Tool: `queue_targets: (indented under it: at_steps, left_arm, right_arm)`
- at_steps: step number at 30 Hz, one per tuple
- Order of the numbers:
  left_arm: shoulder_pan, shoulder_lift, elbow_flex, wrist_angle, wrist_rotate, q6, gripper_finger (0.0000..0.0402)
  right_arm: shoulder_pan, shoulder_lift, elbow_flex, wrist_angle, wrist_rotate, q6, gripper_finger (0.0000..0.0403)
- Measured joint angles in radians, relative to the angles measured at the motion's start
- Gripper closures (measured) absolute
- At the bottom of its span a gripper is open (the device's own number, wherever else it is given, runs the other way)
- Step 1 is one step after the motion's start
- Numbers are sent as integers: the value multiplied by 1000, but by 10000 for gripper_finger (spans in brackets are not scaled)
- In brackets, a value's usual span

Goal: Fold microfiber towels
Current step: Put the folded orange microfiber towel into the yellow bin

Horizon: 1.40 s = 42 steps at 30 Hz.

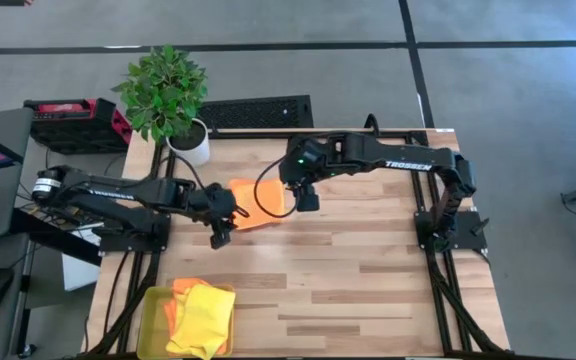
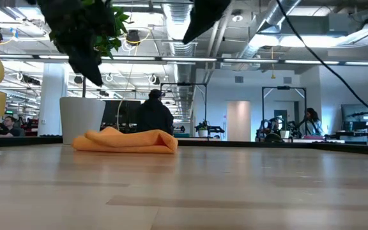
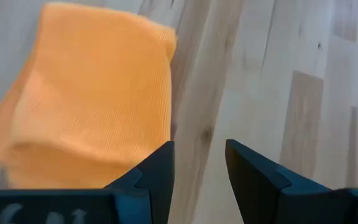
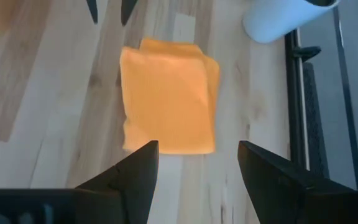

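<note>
Orange towel (image 1: 257, 202) folded, flat on table (image 1: 368, 290) near potted plant (image 1: 168, 95). Left gripper (image 1: 221, 236) beside its corner, fingers apart, empty. Right gripper (image 1: 307, 198) just beside opposite edge, spread, empty. Judgement: lift clear, avoid snagging fold; next towel waits in tray (image 1: 151, 305).

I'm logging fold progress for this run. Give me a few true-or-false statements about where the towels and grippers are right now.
1. The folded orange towel lies on the wooden table. True.
2. The left gripper is clamped on that towel. False: it is open and beside the towel, holding nothing.
3. The right gripper is open and empty. True.
4. The yellow towel is spread flat at the table's centre. False: it sits bunched in the yellow-green tray.
5. A potted plant stands at a table corner. True.
</note>
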Motion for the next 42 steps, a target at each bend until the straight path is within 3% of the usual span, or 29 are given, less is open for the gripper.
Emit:
queue_targets:
  at_steps: [9,18,22,27,35,40,42]
  left_arm:
    - [0,26,-199,376,-47,268,267]
    - [-13,246,-221,478,-66,381,267]
    - [-19,332,-221,542,-156,391,267]
    - [-20,358,-221,536,-317,433,267]
    - [-15,380,-221,496,-280,455,267]
    - [6,434,-213,510,-278,383,267]
    - [19,450,-209,510,-232,360,267]
  right_arm:
    - [-18,-33,0,-48,0,41,159]
    - [-28,-33,0,-80,0,66,159]
    - [-28,-33,0,-80,0,97,159]
    - [-28,-33,0,-85,0,102,159]
    - [-35,-33,0,-83,0,102,159]
    - [-36,-33,0,-73,1,102,159]
    - [-36,-33,0,-74,1,102,159]
